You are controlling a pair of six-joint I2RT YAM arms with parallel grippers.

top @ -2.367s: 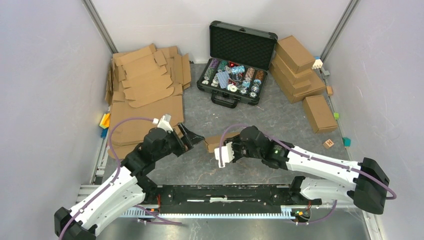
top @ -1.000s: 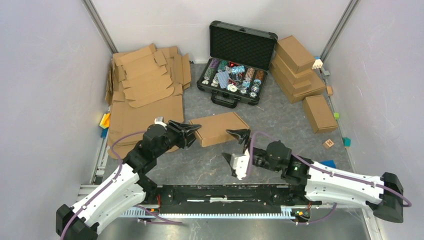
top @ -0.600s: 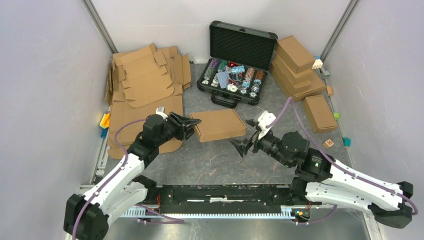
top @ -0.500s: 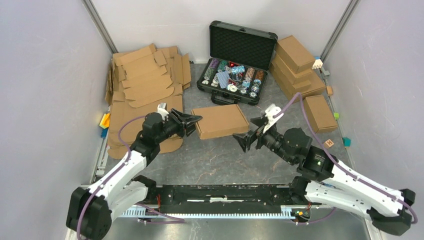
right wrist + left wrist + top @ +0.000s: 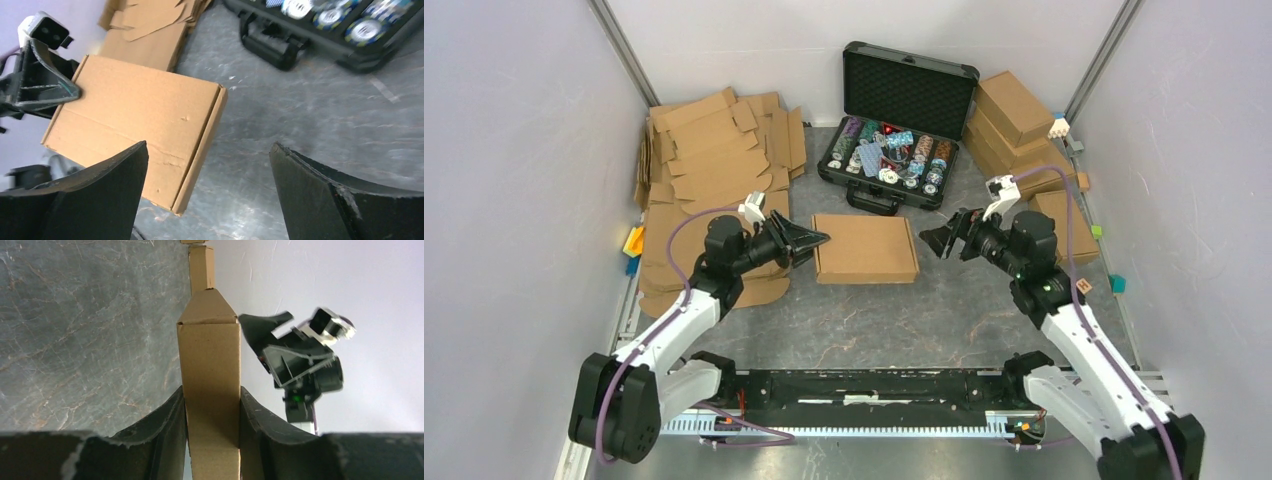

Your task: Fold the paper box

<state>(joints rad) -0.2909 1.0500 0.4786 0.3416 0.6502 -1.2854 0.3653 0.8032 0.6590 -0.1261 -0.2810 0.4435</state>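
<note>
- Top external: the paper box [image 5: 865, 248], closed into a shallow flat brown rectangle, sits over the middle of the grey table [image 5: 904, 320], just in front of the open black poker-chip case [image 5: 909, 90]. The left gripper [image 5: 816, 242] is clamped on the middle of the box's left edge. The right gripper [image 5: 942, 232] hangs just off the box's right edge without touching it, its jaws spread wide. Flat cardboard blanks [image 5: 714, 165] are piled at the far left, and finished boxes [image 5: 1014, 108] are stacked at the far right.
- Left wrist: the box is seen end-on, pinched between the two black fingers [image 5: 165, 425], one pressing each broad face. The right gripper shows beyond the far end, apart from the cardboard.
- Right wrist: the wide-set fingers [image 5: 320, 195] frame the box's lid and near side wall, with nothing held between them. The left gripper bites the far edge. Whether the box rests on the table or is held just above it, I cannot tell.
</note>
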